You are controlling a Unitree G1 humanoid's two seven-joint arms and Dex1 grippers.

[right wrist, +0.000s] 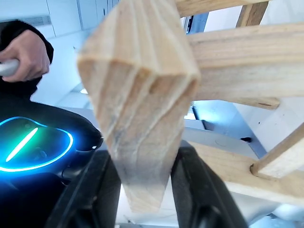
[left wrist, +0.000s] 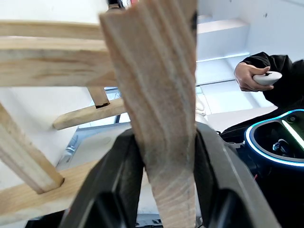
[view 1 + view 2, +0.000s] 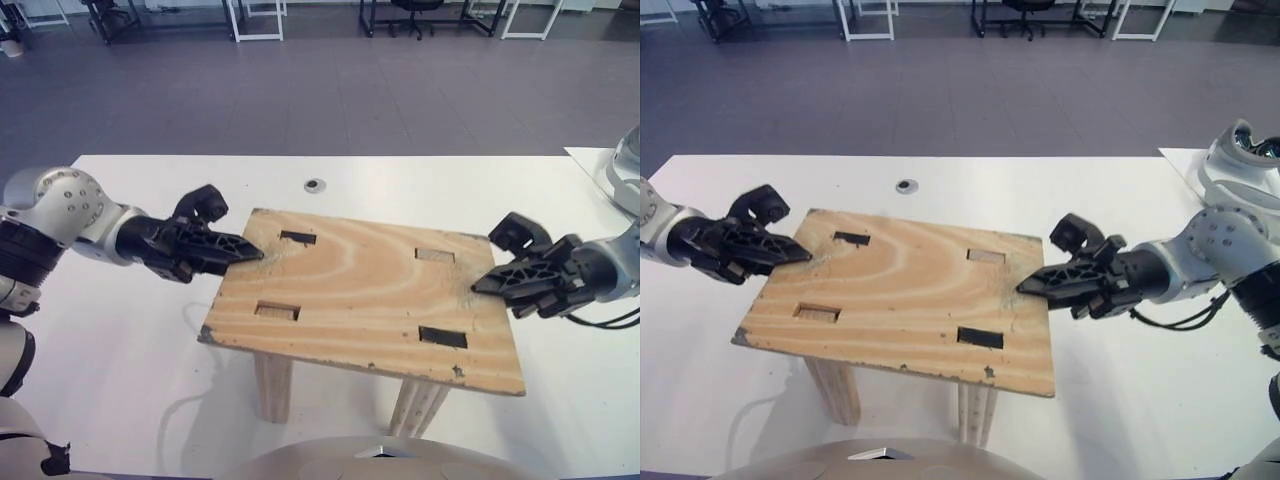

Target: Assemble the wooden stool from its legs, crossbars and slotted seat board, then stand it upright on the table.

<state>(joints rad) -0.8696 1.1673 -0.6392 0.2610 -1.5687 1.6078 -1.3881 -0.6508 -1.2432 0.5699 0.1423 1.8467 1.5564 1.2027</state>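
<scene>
**A:** What is shown in the left eye view?

**B:** The stool (image 3: pixel 350 330) is seen held upright above the white table (image 3: pixel 120 330). Its slotted seat board (image 3: pixel 360 290) is uppermost, and two legs (image 3: pixel 272 385) are visible beneath the near edge. The left gripper (image 3: pixel 245 252) is closed on the board's left edge, close to the far corner. The right gripper (image 3: pixel 485 285) is clamped on the right edge.

**A:** And in the right eye view?

**B:** The same arrangement is presented. Four slots (image 3: pixel 980 338) are counted in the board, which lies between the two grippers, each set against an opposite side. A small round grommet (image 3: pixel 906 186) is seen in the table behind the stool.

**A:** What is given by the left wrist view?

**B:** The board's edge is held between the two black fingers (image 2: pixel 111 185), which are pressed against both faces of the wood. Beyond them, crossbars (image 2: pixel 90 114) are seen joined to the legs.

**A:** And by the right wrist view?

**B:** The board's edge is gripped in the same way. The fingers are set narrowly and touch the wood on both sides. The crossbars of the stool are seen beyond the grip.
</scene>
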